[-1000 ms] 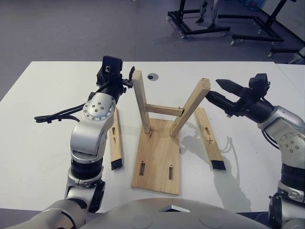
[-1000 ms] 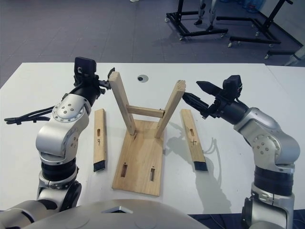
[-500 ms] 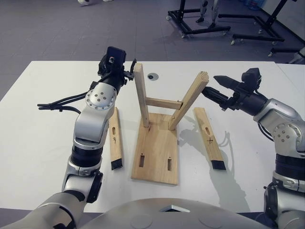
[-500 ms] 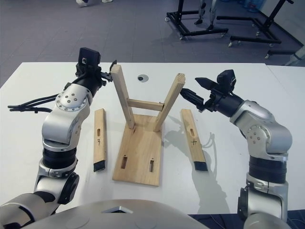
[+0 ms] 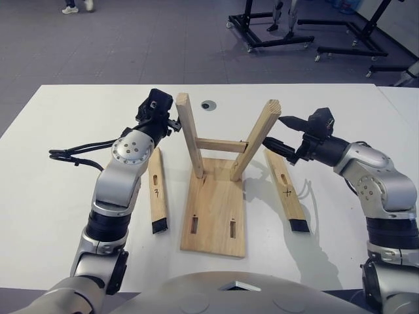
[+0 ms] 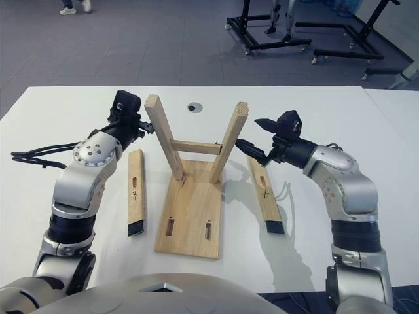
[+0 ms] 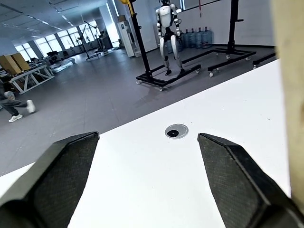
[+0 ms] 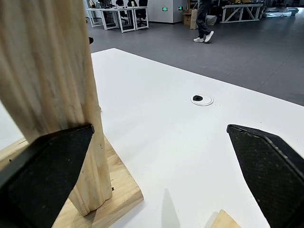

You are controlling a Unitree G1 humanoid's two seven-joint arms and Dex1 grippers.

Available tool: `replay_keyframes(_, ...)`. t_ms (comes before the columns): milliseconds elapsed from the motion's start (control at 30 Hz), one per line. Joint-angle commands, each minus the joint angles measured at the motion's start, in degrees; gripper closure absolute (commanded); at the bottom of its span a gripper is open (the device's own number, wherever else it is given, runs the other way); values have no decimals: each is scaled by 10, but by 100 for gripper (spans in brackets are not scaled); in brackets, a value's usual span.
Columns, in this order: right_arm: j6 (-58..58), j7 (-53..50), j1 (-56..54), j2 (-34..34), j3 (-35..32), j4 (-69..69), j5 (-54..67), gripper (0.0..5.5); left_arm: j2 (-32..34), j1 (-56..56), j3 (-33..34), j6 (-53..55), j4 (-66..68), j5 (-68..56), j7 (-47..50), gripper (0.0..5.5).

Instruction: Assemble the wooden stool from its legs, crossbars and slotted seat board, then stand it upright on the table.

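On the left, the left gripper (image 7: 148,137) hangs with its fingers spread wide and nothing between them, up beside the top of the left standing leg (image 5: 191,137). From its own wrist camera the leg sits off to one side of the open jaws, not inside them. Below that arm a loose leg (image 5: 157,190) lies flat on the table (image 5: 65,196), its long axis running away from the robot, just beside the long edge of the seat board (image 5: 216,216). The board lies flat mid-table. The two standing legs rise from its far end, joined by a crossbar (image 5: 221,145), and the two near slots are unfilled. The left leg stands close to upright, while the right standing leg (image 5: 256,140) leans outward towards the right arm, so the pair splays like a V. The right gripper (image 5: 275,129) is also spread and holding nothing. It points in at the upper half of the leaning leg from the right, with one finger close against the wood, though I can't tell whether it touches. A second loose leg (image 5: 287,190) lies under that arm, parallel to the board's other long edge. As I judge it, each arm is nearest the standing leg on its own side, and the right gripper would have to shift further inward to put the tilted leg squarely between its fingers.
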Motion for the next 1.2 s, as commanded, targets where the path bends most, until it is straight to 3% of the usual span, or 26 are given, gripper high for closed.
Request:
replay_keyframes(33, -23, -29, 10, 5, -32, 9, -12, 33, 16, 19, 61, -15, 4, -8, 0, 168)
replay_keyframes(233, -61, -119, 18, 36, -66, 32, -44, 33, 26, 22, 152, -42, 11, -30, 5, 168)
replay_keyframes(467, -74, -219, 24, 96, -106, 25, -47, 33, 69, 167, 245, -69, 57, -33, -16, 168)
replay_keyframes(767, -44, -238, 33, 121, -88, -24, -30, 33, 47, 273, 220, -91, 69, -57, -48, 168)
replay_keyframes(1000, -41, -244, 7, 120, -90, -10, -27, 33, 73, 266, 203, -153, 225, -33, -64, 168)
replay_keyframes(1200, -39, -245, -10, 115, -95, -10, -21, 33, 66, 272, 189, -153, 249, -55, -84, 259)
